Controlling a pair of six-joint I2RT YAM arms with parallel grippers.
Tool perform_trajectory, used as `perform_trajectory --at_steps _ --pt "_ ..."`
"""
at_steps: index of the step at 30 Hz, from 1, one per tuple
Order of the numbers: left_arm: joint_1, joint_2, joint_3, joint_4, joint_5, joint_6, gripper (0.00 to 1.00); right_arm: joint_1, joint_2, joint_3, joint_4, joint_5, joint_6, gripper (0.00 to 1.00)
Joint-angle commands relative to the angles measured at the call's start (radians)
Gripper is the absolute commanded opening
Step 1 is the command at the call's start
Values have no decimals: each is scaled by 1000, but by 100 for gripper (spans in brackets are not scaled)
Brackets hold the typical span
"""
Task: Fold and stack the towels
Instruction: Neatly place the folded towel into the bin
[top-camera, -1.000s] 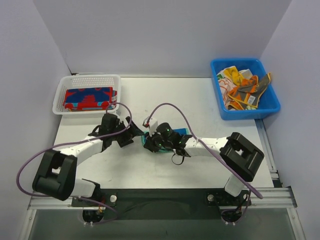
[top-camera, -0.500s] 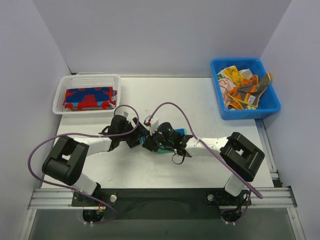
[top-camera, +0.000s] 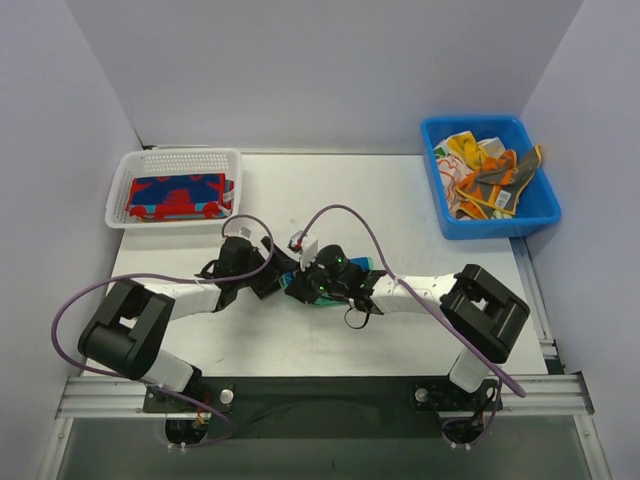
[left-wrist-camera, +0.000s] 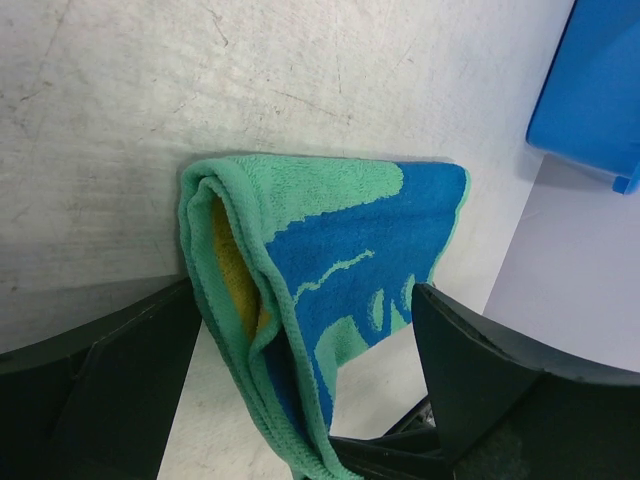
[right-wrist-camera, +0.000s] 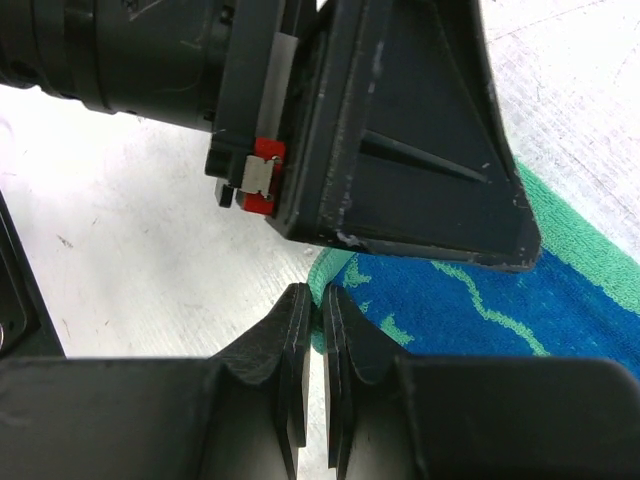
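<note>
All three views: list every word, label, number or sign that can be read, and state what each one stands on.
No text can be read in any view.
Crumpled grey towel with orange border in the blue plastic bin: any print is too small to read.
Teal terry towel with blue print: shapes only, no letters.
Small red-and-white tab, right wrist view: blank.

Both arms stretch low and inward from their bases until they almost meet, the left pincer (left-wrist-camera: 305, 290) spread wide with its fingers (left-wrist-camera: 110, 400) far apart, the right pincer (right-wrist-camera: 315, 295) just to its right, pressed shut, fingertips (right-wrist-camera: 296, 330) together.
</note>
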Motion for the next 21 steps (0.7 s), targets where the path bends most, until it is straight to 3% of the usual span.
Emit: perform_trajectory --at_steps 1,11,21 --pt "-14 -20 -64 -69 -45 -20 97 -9 -58 4 45 12 10 0" --pt "-98 -89 -104 -35 -132 -73 97 -12 -69 24 24 21 19 0" --pt "-70 -14 -60 21 -234 -120 82 -11 -78 -2 21 18 22 0"
